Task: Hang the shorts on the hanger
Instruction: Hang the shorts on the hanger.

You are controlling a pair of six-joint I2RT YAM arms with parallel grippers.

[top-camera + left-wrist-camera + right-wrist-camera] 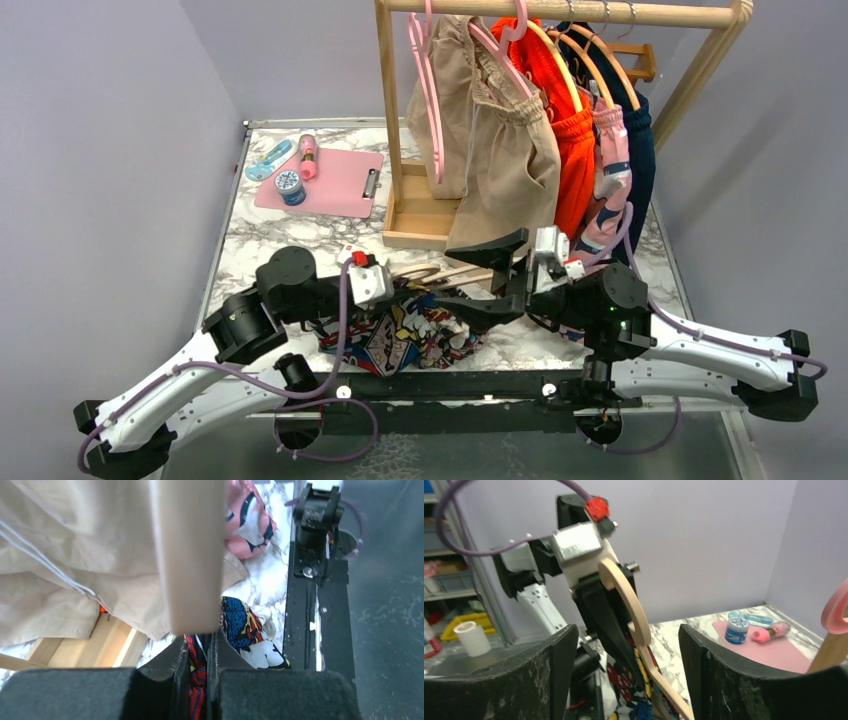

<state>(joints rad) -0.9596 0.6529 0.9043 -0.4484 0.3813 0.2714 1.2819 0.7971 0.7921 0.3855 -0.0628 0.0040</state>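
The comic-print shorts hang over the marble table between the two arms. My left gripper is shut on a red and blue fold of the shorts. The cream hanger stands tilted against the left gripper's fingers, with its hook beside the left wrist. In the left wrist view the hanger is a blurred bar just past the fingertips. My right gripper is open. Its fingers stand on either side of the hanger without touching it.
A wooden clothes rack at the back carries beige shorts, an orange garment and pink hangers. Its base tray sits just behind the grippers. A pink clipboard with small bottles lies back left.
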